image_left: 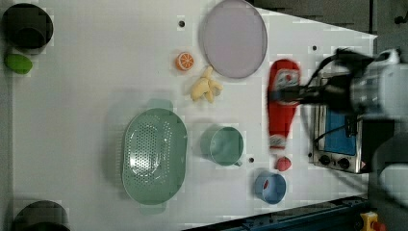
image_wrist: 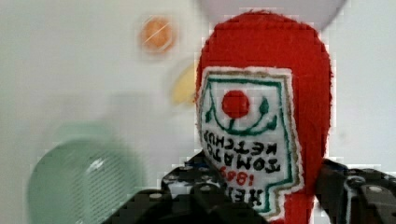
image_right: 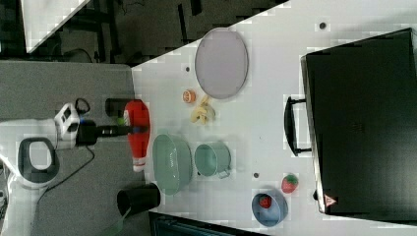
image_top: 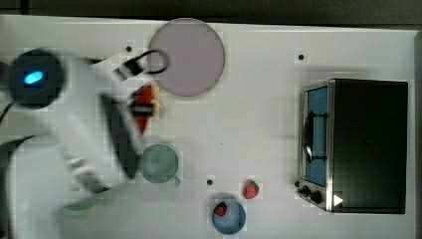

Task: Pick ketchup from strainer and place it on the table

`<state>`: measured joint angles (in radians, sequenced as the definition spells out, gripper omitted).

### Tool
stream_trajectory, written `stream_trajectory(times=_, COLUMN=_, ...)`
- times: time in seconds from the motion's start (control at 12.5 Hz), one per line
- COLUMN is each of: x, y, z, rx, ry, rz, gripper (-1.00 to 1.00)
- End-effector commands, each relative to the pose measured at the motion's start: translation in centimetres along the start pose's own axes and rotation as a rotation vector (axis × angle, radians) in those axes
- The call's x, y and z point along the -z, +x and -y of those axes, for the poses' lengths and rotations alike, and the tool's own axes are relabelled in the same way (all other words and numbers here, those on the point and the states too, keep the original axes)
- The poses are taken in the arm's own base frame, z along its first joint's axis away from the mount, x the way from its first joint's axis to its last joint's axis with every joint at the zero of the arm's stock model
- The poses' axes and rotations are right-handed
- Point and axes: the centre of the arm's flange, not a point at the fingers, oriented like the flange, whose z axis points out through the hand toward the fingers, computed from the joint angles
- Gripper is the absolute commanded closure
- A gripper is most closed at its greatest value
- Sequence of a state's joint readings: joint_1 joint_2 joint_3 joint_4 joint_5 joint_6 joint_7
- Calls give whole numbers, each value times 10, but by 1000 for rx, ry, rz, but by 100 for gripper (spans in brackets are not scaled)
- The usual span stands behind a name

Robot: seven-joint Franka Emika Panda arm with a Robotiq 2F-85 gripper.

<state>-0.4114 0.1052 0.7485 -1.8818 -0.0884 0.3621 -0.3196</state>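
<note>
My gripper (image_left: 285, 94) is shut on the ketchup (image_left: 283, 103), a red bottle with a white cap and a white-and-red label, gripping it across the middle. In the top view the ketchup (image_top: 144, 105) hangs between the plate and the green cup, off to one side of the strainer. The pale green strainer (image_left: 154, 155) stands on the white table (image_left: 72, 96) with nothing in it. The wrist view has the ketchup label (image_wrist: 247, 140) close up between the dark fingers (image_wrist: 187, 189), with the strainer (image_wrist: 79, 177) below. In the right view the ketchup (image_right: 137, 132) hangs cap down beside the strainer (image_right: 171, 163).
A green cup (image_left: 223, 144) stands next to the strainer. A grey-lilac plate (image_left: 234, 38), an orange slice (image_left: 184, 61) and a banana (image_left: 206, 87) lie farther back. A blue bowl (image_left: 270, 187), a strawberry (image_left: 283, 164) and a toaster oven (image_top: 358, 144) occupy one end.
</note>
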Motion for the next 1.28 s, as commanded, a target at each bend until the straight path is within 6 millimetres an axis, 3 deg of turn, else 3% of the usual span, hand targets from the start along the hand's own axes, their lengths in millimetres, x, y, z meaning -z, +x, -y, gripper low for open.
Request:
stream_trajectory(times=0.08, x=3, y=29, z=-93, rx=57, ry=-9, rz=0, gripper=-13)
stream_trajectory(times=0.32, x=-20, y=38, z=-164, rx=-38, ry=-18, rz=42, gripper=-13)
stream_trajectory(times=0.56, x=-57, y=32, z=-210, rx=-114, ry=-20, rz=57, gripper=-13)
stream_trajectory(times=0.8, x=-109, y=18, z=-225, rx=-139, ry=-9, rz=25, gripper=-13)
stream_trajectory(times=1.04, x=-163, y=0, z=-220, rx=-134, ry=17, rz=6, gripper=-13)
stream_trajectory(times=1.28, x=-208, y=-3, z=-214, rx=-147, ry=58, rz=7, gripper=-13)
